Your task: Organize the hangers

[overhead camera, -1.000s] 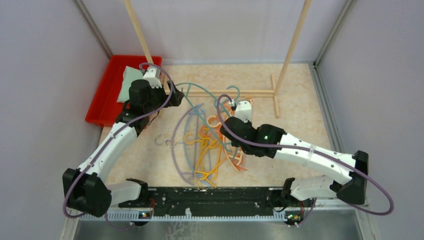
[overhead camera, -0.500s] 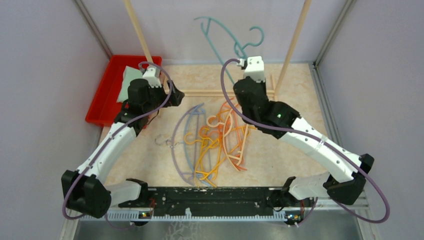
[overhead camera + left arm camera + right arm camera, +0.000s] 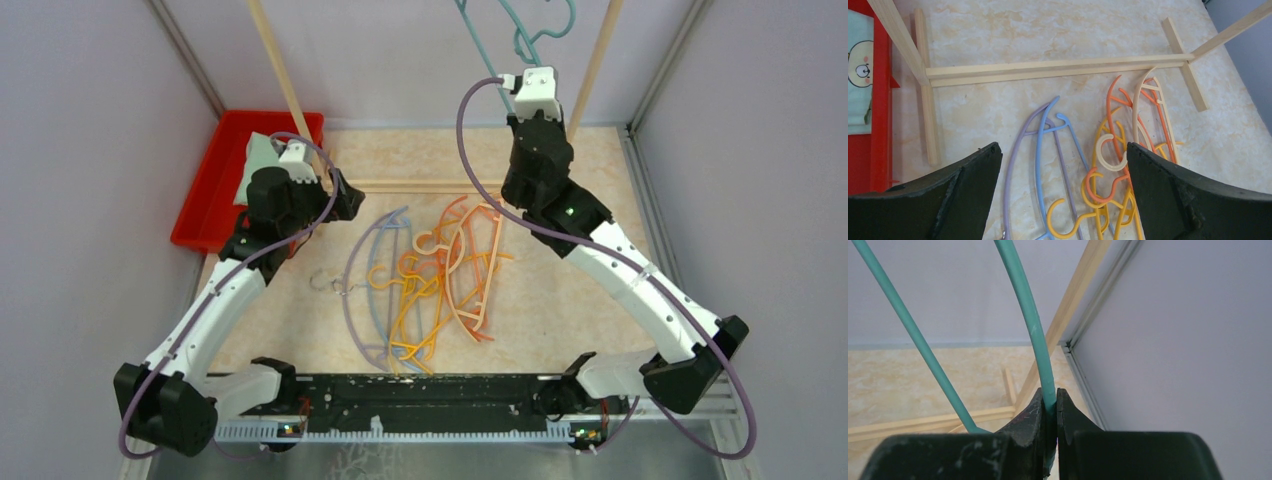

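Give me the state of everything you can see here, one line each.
Teal hanger: held in the air, gripped.
Right gripper: shut on teal hanger.
Other hangers: lying tangled on the table.
Left gripper: open, empty.
Wooden rack: standing, top out of view.
Red tray: holds pale cloth.

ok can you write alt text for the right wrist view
The right claw is shut on a teal hanger, whose thin bar rises out of its grip while a second bar slants up to the left. Behind stand a wooden rack post, a grey wall and the pale marbled table.
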Controlling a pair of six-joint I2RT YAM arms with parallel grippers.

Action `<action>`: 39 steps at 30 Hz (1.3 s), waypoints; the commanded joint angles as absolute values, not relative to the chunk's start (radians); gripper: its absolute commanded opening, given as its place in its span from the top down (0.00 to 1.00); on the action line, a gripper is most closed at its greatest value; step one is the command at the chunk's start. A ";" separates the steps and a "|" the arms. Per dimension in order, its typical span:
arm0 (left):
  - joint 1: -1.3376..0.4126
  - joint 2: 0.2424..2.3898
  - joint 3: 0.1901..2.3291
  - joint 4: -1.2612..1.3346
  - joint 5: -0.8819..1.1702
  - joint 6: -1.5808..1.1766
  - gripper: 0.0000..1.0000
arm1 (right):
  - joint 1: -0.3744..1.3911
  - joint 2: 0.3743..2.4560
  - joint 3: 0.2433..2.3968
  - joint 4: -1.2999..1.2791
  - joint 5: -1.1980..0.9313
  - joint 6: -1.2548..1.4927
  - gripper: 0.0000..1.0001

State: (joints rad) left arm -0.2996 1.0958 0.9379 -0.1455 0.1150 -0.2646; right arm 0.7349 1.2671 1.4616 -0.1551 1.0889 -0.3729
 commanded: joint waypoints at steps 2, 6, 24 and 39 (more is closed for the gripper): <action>-0.307 1.112 0.944 -0.142 0.105 -0.244 0.01 | 0.666 1.296 1.553 -0.089 1.021 -0.387 1.00; -0.306 1.116 0.931 -0.133 0.104 -0.254 0.01 | 0.633 1.313 1.575 -0.091 1.000 -0.406 1.00; -0.307 1.106 0.877 -0.108 0.059 -0.263 0.01 | 0.514 1.404 1.658 -0.206 0.867 -0.404 1.00; -0.307 1.115 0.878 -0.106 0.028 -0.278 0.01 | 0.409 1.466 1.728 -0.294 0.749 -0.327 1.00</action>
